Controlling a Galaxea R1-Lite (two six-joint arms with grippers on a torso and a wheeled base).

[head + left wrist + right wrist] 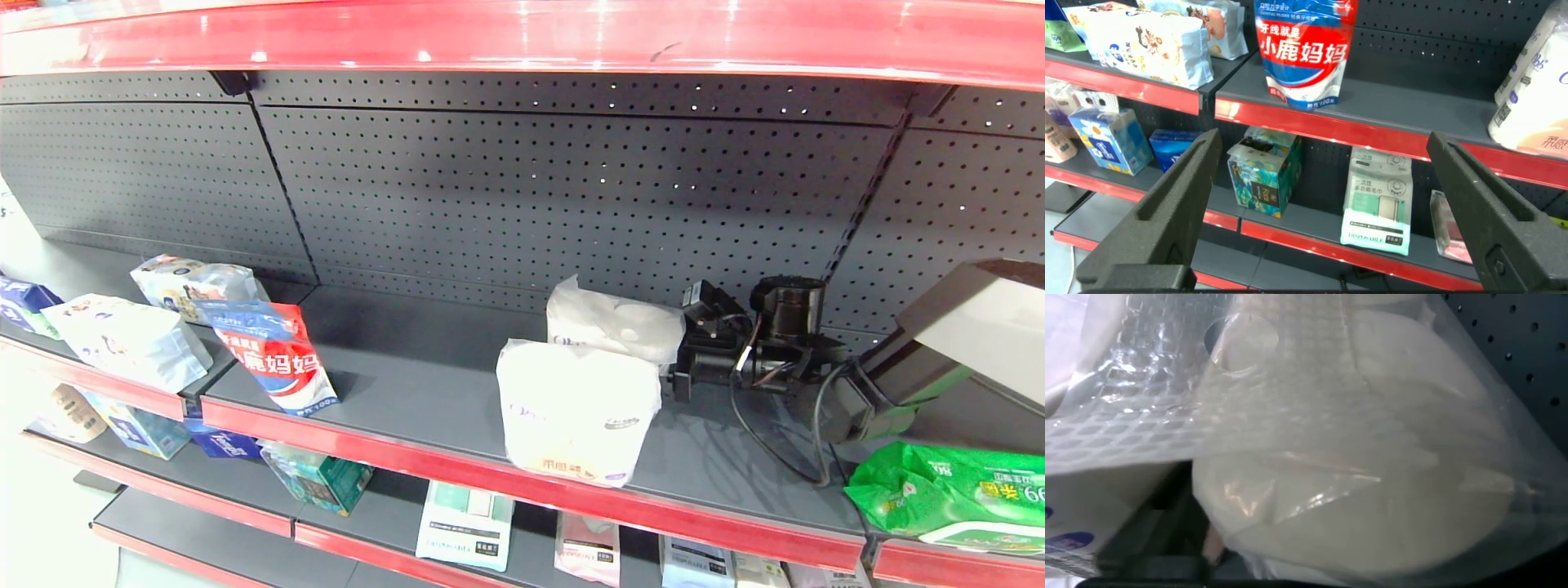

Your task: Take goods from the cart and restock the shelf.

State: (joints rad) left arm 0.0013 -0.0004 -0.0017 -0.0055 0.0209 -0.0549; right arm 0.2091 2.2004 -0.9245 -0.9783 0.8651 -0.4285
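A white pack of tissue rolls [612, 322] in clear wrap lies at the back of the grey shelf [424, 351], and its wrap [1355, 457] sits right up against the right wrist camera. My right gripper [679, 359] is pressed against that pack's right side. A second white pack [575, 408] stands upright in front of it at the shelf's red edge. My left gripper [1324, 139] is open and holds nothing. It hovers before the lower shelves, below a blue and red pouch [1306, 49].
The blue and red pouch [277, 355] stands left of the packs, with white bags [131, 339] farther left. A green wipes pack [955, 490] lies at the right. Boxes [1261, 171] and packets [1376, 200] fill the lower shelves. Bare shelf lies between pouch and packs.
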